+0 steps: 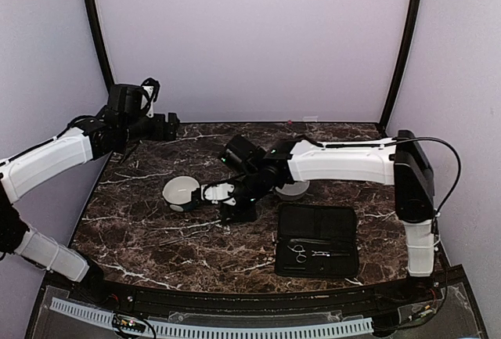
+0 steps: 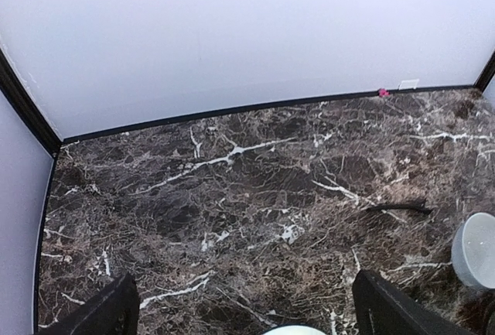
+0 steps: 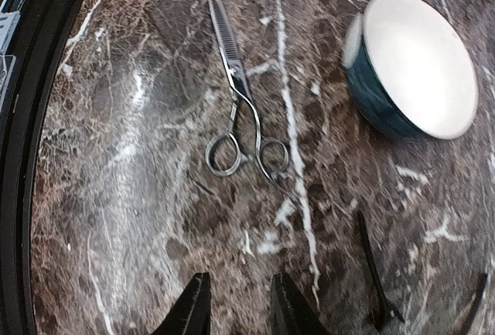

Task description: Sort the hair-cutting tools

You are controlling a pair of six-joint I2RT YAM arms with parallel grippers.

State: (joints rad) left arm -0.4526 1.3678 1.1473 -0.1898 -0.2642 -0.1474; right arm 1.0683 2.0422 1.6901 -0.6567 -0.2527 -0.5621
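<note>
Silvery thinning scissors [image 3: 236, 95] with ring handles lie flat on the marble, ahead of my right gripper [image 3: 238, 312]. Its fingers [image 3: 193, 312] stand a little apart with nothing between them, low over the table [image 1: 133, 221]. A thin dark stick-like piece [image 3: 371, 265] lies to the right of the fingers. From above, the right gripper [image 1: 235, 212] hangs beside the left white bowl [image 1: 182, 192]. Another pair of scissors [image 1: 297, 251] lies on the black case [image 1: 317, 225]. My left gripper [image 1: 174, 126] is raised at the back left, wide open and empty [image 2: 247, 316]. A thin dark piece [image 2: 402, 208] lies on the marble far ahead of it.
A second white bowl [image 1: 296, 191] sits partly under the right forearm. The left bowl [image 3: 418, 64] is teal outside. The table's black front rim [image 3: 31, 118] runs along the left of the right wrist view. Purple walls enclose the back and sides.
</note>
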